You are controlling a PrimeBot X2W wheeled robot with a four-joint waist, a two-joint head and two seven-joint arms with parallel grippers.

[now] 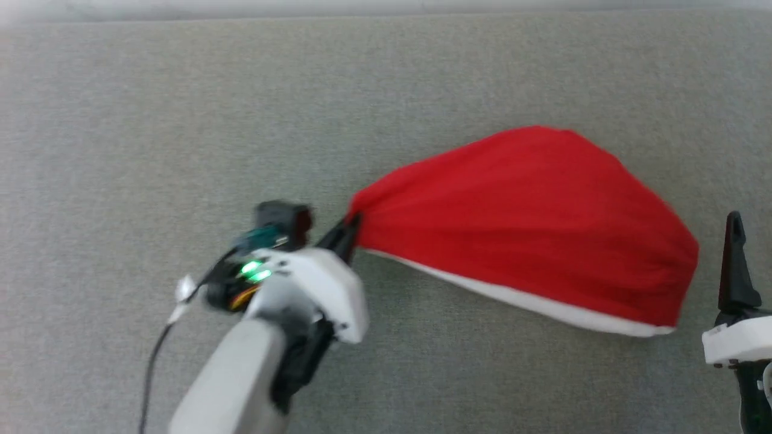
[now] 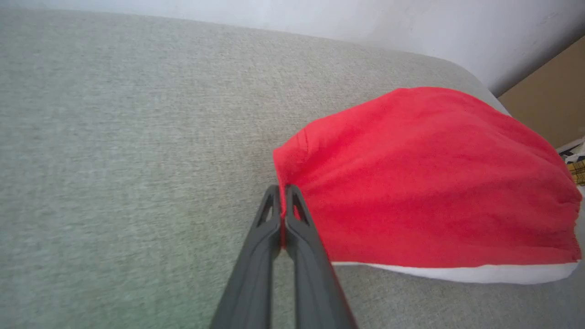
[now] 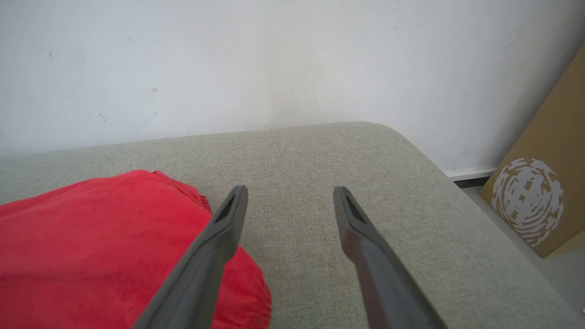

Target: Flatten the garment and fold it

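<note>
One garment (image 1: 531, 229) on grey surface (image 1: 181, 120) — white wall (image 3: 274, 59).

the garment (image 1: 531, 223) is bright red soft fabric, lying in one loose, domed heap on the grey upholstered surface (image 1: 181, 120), right of the middle in the head view. its left end is drawn into a narrow, taut point, and long creases fan out from there across the cloth. a white band (image 1: 543, 306) runs along the near lower edge. the right end is rounded and bunched in small puckers. it is not spread flat or folded.
</note>
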